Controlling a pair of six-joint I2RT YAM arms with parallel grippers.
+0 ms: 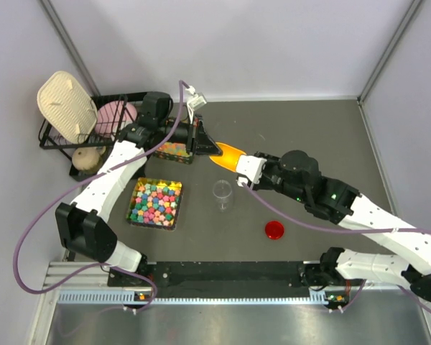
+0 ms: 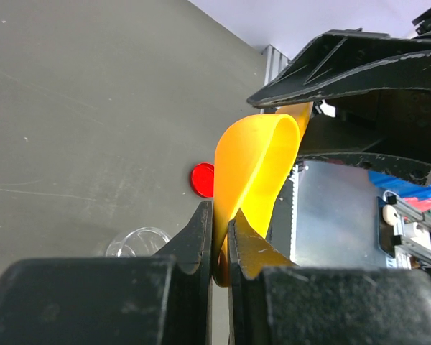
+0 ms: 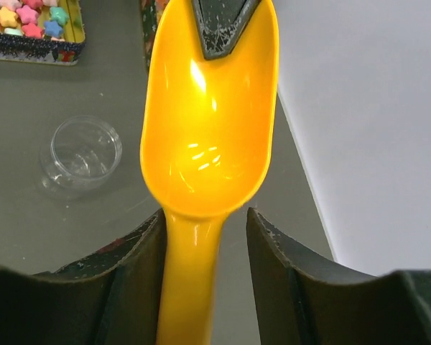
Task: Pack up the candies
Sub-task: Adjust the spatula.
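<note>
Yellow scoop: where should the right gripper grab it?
By the scoop's thin handle, coming from its tail end. The right gripper's open fingers straddle it there; the bowl is too wide, and the left gripper pinches its far rim.

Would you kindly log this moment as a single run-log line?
left gripper: jaws shut on scoop rim | right gripper: jaws open astride handle | scoop: empty | jar: empty, red lid off

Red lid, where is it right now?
Top view: the red lid lies on the table, right of the clear cup and closer to the near edge.
</note>
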